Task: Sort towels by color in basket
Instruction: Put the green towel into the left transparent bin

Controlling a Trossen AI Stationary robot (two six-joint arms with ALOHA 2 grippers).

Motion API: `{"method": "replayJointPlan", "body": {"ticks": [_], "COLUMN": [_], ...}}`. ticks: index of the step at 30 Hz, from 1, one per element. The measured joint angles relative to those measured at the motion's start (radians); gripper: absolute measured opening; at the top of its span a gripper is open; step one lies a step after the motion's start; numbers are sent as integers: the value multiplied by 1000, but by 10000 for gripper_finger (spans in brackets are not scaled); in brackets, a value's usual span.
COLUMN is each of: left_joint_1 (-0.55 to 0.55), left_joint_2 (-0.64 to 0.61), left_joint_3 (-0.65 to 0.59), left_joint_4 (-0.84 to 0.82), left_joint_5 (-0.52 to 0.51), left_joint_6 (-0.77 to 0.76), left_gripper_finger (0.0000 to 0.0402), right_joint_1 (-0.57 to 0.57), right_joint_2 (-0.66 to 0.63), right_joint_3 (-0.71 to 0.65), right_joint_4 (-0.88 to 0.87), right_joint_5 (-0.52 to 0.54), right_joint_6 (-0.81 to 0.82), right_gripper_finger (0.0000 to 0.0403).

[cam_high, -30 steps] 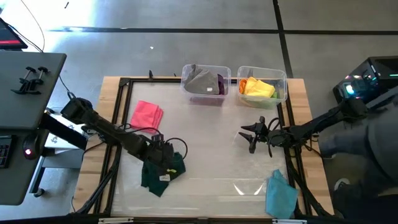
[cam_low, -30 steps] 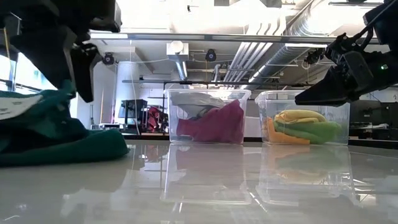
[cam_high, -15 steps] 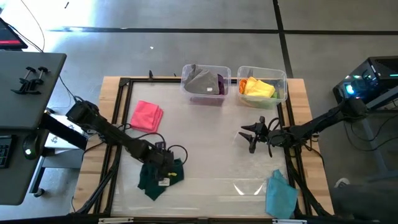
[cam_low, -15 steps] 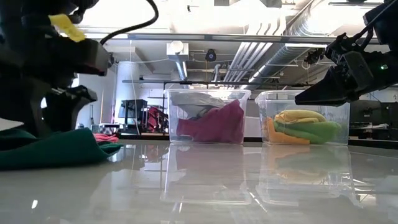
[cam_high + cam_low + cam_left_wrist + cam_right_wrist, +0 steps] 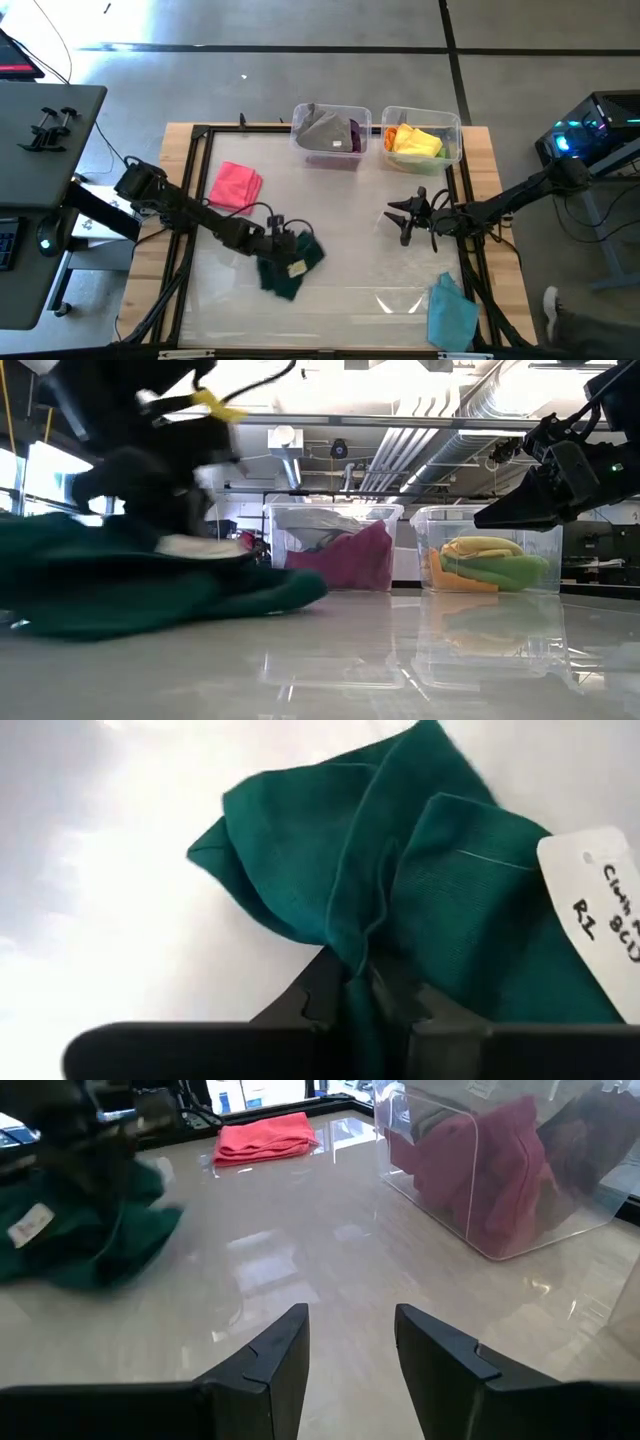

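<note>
My left gripper (image 5: 272, 243) is shut on the dark green towel (image 5: 290, 263), which carries a white tag; the left wrist view shows the cloth (image 5: 420, 890) pinched between my fingers (image 5: 330, 995). The towel trails on the table at front centre and fills the left of the low view (image 5: 130, 580). A pink towel (image 5: 236, 186) lies flat at the left. A light blue towel (image 5: 450, 314) lies at the front right. My right gripper (image 5: 400, 220) is open and empty, hovering right of centre. The left bin (image 5: 330, 132) holds grey and magenta towels, the right bin (image 5: 420, 140) yellow, orange and green ones.
Both clear bins stand at the table's back edge. A black frame (image 5: 195, 190) runs around the work surface. A grey side table (image 5: 40, 200) with clamps stands to the left of the table.
My left gripper has dragged the dark green towel to the right, from the front left towards the table's centre. The right arm has not moved.
</note>
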Motion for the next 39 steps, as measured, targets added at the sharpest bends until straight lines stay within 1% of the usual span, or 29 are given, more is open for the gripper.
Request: {"method": "replayJointPlan", "body": {"ticks": [3,7,11,14,17,20,22,23,25,27,29,31,32,34,39], "left_joint_1": [42,118,203,272,348,443,521,563,643,721,789,842,859,877,883], "left_joint_2": [-11,-11,-12,-12,-13,-13,-13,-13,-8,8,31,65,84,127,210], "left_joint_3": [72,228,400,503,558,567,568,568,568,568,565,556,554,554,553], "left_joint_4": [-40,-41,-4,52,171,337,412,423,419,386,348,332,328,319,290], "left_joint_5": [-116,-240,-271,-288,-302,-292,-250,-217,-146,-70,43,157,188,205,207], "left_joint_6": [142,382,618,806,1022,1172,1193,1174,1086,967,877,862,858,832,787], "left_gripper_finger": [21,7,5,6,6,6,6,6,6,6,6,6,6,6,6], "right_joint_1": [0,0,0,0,0,0,0,0,0,0,0,0,0,0,0], "right_joint_2": [0,0,0,0,0,0,0,0,0,0,0,0,0,0,0], "right_joint_3": [0,0,0,0,0,0,0,0,0,0,0,0,0,0,0], "right_joint_4": [0,1,1,1,5,2,1,1,1,1,0,-2,-7,-14,-32], "right_joint_5": [0,0,0,0,3,20,30,34,34,34,34,34,34,34,33], "right_joint_6": [0,2,4,7,20,22,22,21,21,21,19,19,20,24,26], "right_gripper_finger": [144,144,144,144,144,144,144,144,144,144,144,144,144,144,144]}}
